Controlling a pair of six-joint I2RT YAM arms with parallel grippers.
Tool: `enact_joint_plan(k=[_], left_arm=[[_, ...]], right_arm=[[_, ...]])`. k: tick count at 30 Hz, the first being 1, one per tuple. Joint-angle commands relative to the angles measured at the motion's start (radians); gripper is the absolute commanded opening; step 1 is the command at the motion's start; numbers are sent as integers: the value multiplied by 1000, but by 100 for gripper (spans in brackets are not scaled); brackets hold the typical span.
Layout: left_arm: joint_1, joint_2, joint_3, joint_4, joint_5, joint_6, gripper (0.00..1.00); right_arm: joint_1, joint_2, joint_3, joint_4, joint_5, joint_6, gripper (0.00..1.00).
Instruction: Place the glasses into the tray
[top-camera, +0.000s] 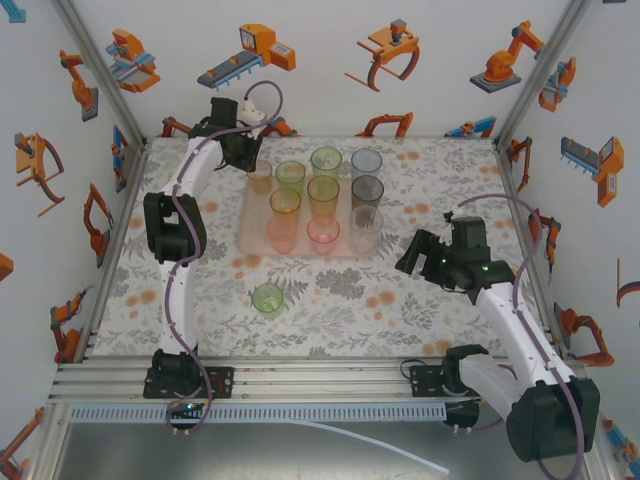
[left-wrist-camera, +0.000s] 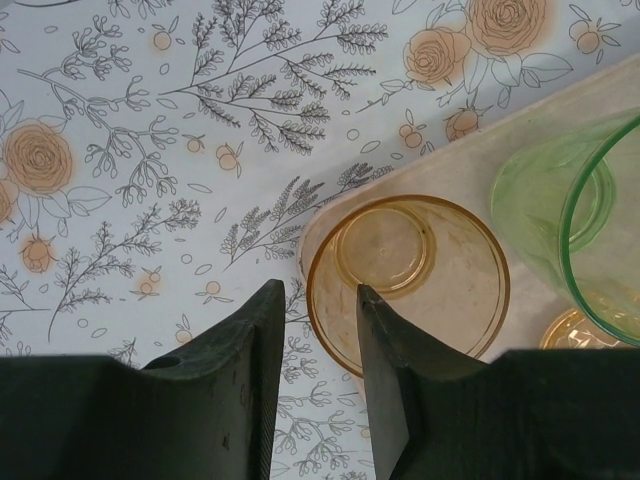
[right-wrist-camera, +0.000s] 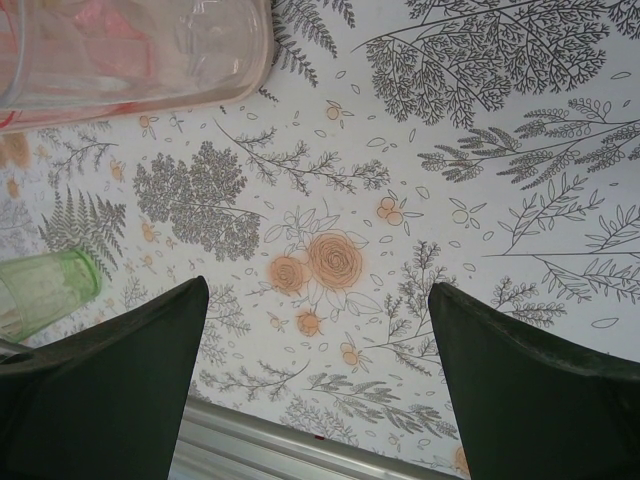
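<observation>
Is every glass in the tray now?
No: one green glass stands on the tabletop, apart from the near edge of the tray.

amber round plastic tumbler (left-wrist-camera: 440, 300): translucent, glossy, smooth
pale pink rectangular tray (left-wrist-camera: 455, 175): smooth, dull sheen
floral-printed desk (left-wrist-camera: 120, 250): matt, flat print
left hand (left-wrist-camera: 318, 290): black, matt plastic

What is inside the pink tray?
Ten glasses stand in the tray: green, orange, pink, blue, grey and clear. From above, its far left corner is hidden under the left gripper, which is at the rim of the orange glass there.
</observation>
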Motion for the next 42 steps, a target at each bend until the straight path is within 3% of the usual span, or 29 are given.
enact_joint_plan(k=[1,18,24,27,31,39,42], left_arm=[[-1,-74,22,-38,-3,-24,38],[-1,-292,-122,-59,-38,-28,41],[0,-406,-224,-70,-13,-11,41],[-2,-475,-278,-111,51,0,42],[-20,-607,-429,-126,106,37,55],[-86,-752,-593,-298,216,155,71],[-107,-802,-657,-338,249,180,85]], right_arm=[[-3,-15,-4,17,2,13,82],[-3,-24,-3,42,-70,-6,82],[-3,-11,-6,52,-98,-13,83],[-3,-15,-17,60,-94,-12,83],[-3,-14,-33,83,-96,-12,83],[-3,36,-24,94,-174,-30,83],[-2,36,-27,88,-172,-32,84]])
